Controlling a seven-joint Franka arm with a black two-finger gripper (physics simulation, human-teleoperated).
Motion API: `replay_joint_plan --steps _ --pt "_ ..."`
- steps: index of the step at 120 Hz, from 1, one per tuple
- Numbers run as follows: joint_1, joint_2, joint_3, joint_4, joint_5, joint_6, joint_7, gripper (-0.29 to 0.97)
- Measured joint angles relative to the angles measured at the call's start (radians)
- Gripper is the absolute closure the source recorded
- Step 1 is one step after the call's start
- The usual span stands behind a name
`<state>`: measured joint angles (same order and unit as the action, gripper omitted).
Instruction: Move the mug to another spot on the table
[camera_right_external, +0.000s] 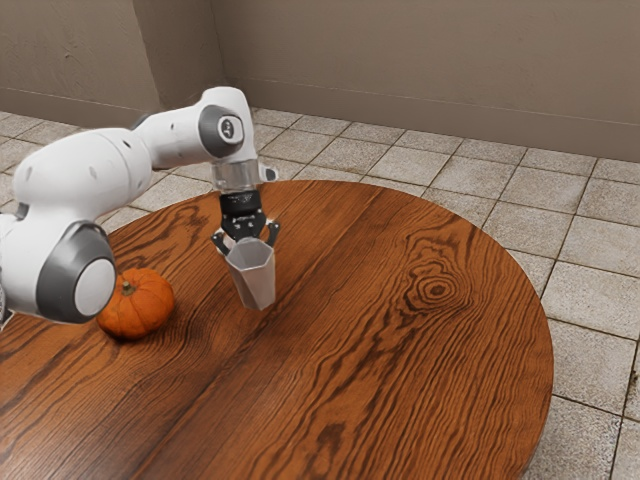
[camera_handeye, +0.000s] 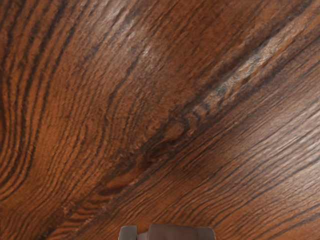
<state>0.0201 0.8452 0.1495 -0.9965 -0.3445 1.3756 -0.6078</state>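
A grey faceted mug (camera_right_external: 252, 274) stands upright near the middle of the round wooden table (camera_right_external: 400, 340). My gripper (camera_right_external: 246, 238) points straight down over it, and its black fingers (camera_right_external: 272, 233) press the rim from two sides, so it is shut on the mug. I cannot tell whether the mug's base rests on the wood or hangs just above it. In the wrist view a grey strip of the mug (camera_handeye: 167, 233) lies just under my hand, with wood grain (camera_handeye: 160, 110) beyond it.
An orange pumpkin (camera_right_external: 136, 303) sits on the table toward the exterior view's left of the mug, close to my arm's base. The table's edge curves round at the exterior view's right, with tiled floor (camera_right_external: 600, 250) beyond.
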Motion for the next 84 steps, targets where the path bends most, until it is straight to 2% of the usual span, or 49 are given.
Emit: replay_joint_plan --steps 84 --pt "0.008 0.125 0.032 0.015 -0.008 0.084 -0.021 0.79"
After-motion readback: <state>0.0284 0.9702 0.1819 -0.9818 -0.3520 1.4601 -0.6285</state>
